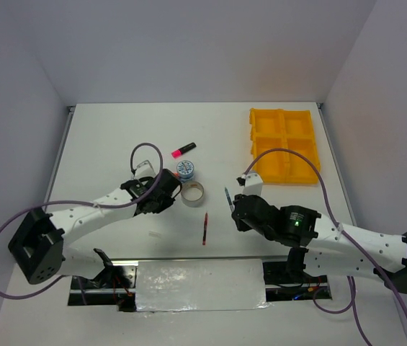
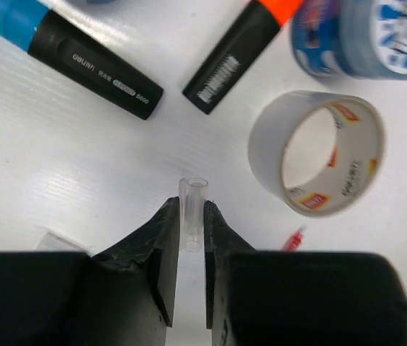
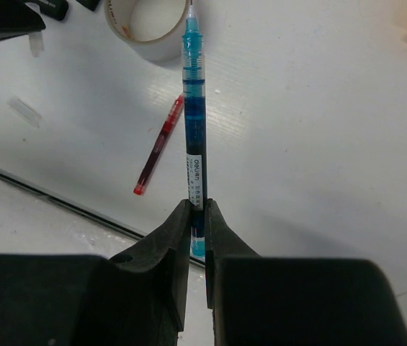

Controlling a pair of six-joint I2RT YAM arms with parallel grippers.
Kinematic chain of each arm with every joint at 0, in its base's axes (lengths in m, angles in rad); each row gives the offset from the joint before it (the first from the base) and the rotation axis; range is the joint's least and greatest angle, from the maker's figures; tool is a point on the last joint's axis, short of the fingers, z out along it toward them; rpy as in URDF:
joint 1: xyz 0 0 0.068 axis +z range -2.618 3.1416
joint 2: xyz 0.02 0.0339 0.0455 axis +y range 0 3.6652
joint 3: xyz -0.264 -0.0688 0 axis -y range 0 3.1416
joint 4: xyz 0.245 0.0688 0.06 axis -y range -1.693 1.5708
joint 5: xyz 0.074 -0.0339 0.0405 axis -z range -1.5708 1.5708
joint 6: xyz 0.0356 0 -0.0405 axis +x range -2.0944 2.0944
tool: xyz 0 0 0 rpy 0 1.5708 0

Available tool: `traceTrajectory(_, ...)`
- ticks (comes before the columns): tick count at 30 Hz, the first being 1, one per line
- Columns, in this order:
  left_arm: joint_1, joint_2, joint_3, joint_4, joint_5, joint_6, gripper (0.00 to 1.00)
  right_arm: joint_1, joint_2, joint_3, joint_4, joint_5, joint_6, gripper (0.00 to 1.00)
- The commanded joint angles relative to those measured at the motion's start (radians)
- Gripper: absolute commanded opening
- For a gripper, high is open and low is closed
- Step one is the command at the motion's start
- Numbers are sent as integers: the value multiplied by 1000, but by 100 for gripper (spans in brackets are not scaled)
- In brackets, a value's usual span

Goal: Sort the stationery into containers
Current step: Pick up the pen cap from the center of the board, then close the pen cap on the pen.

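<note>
Pen (image 3: 194,122) in transit: the right pincer (image 3: 196,210) was clamped shut on the lower barrel of a blue pen, its tip pointing straight ahead of the jaws. The yellow tray (image 1: 283,122) lay ahead of that pincer and off to its right, well apart. All four compartments looked bare of stationery, so the sorting appeared to be at its opening step. The next move seemed to call for bringing the pen and the clear tube in the left pincer together, before carrying the pen over one compartment, lowering it and letting the jaws part. The long barrel may need tilting to drop inside the walls.

The left pincer (image 2: 192,216) was closed on a short clear tube (image 2: 194,193), likely a pen cap, pinched upright between its tips. That piece looked due for the pen.

Counted on the white surface (image 1: 117,130) were:
- Three highlighters. The blue (image 2: 88,61) and orange (image 2: 239,54) lay ahead of the left pincer, and the pink (image 1: 183,150) lay farther beyond.
- One silver tape ring (image 2: 275,144), ahead and right of the left pincer.
- One blue-and-white tape roll (image 1: 186,171), just past the ring. Whether a second roll sat beside it could not be told.
- Two pens in all. The red one (image 3: 158,148) lay loose, ahead and left of the right pincer.
- A second clear scrap (image 3: 27,112), farther left.
</note>
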Motion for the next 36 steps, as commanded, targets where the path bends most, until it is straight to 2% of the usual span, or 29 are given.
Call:
traceTrajectory(1, -12, -97, 36, -42, -50, 70, 0, 6, -23, -29, 94, -20, -38, 0)
traceTrajectory(6, -46, -238, 88, -5, -96, 213, 0, 6, -79, -94, 214, -110, -65, 0)
traceTrajectory(10, -52, -428, 68, 123, -76, 332, 0, 12, -150, -184, 422, -244, -82, 0)
traceTrajectory(15, -55, -613, 21, 300, 25, 431, 0, 31, -135, -244, 640, -408, -105, 0)
traceTrajectory(19, -58, -709, -54, 470, 129, 518, 0, 54, -87, -270, 803, -473, -107, 0)
traceTrajectory(26, -60, -765, -108, 611, 235, 552, 0, 149, -31, -236, 926, -372, -125, 0)
traceTrajectory(31, -60, -762, -130, 654, 250, 538, 0, 186, -15, -212, 926, -249, -116, 0)
traceTrajectory(36, -61, -760, -148, 674, 260, 527, 0, 186, -49, -215, 937, -194, -118, 0)
